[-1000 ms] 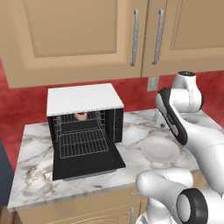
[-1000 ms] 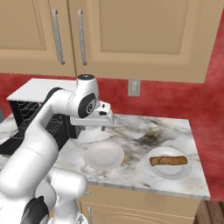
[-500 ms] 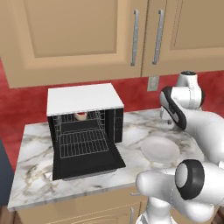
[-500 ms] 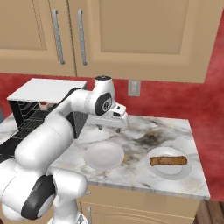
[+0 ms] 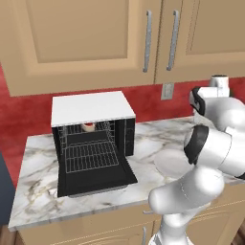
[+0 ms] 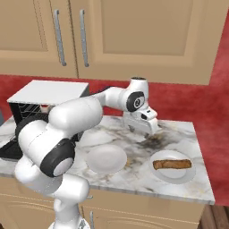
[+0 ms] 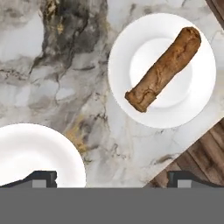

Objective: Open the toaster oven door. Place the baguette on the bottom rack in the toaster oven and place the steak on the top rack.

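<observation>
The toaster oven point(image 5: 93, 139) stands on the marble counter point(image 5: 148, 143), at about 9 o'clock in the left base view. The toaster oven door point(image 5: 98, 178) is folded fully down and lies flat in front of the cavity. Inside, the top rack point(image 5: 88, 129) carries the steak point(image 5: 88, 127), seen as a small reddish piece with a pale rim toward the back; the view there is small, so its exact seat on the wires is hard to judge. The bottom rack point(image 5: 91, 156) carries no food.

Two white plates are on the counter. The nearer plate point(image 6: 106, 159), close to the counter's front edge in the right base view, has nothing on it. The far plate point(image 6: 173, 166), at about 3 o'clock from it and well apart, holds the baguette point(image 6: 172, 164), which lies flat across the plate's middle. In the hand view the baguette point(image 7: 164, 70) runs diagonally on its plate point(image 7: 127, 52), toward 1 o'clock, with the bare plate point(image 7: 30, 153) at 8 o'clock.

The gripper point(image 6: 144, 126) hangs above the counter between the oven and the baguette's plate, touching neither. Its two finger tips point(image 7: 40, 178) stand wide apart at the lower corners of the hand view, with nothing between them.
</observation>
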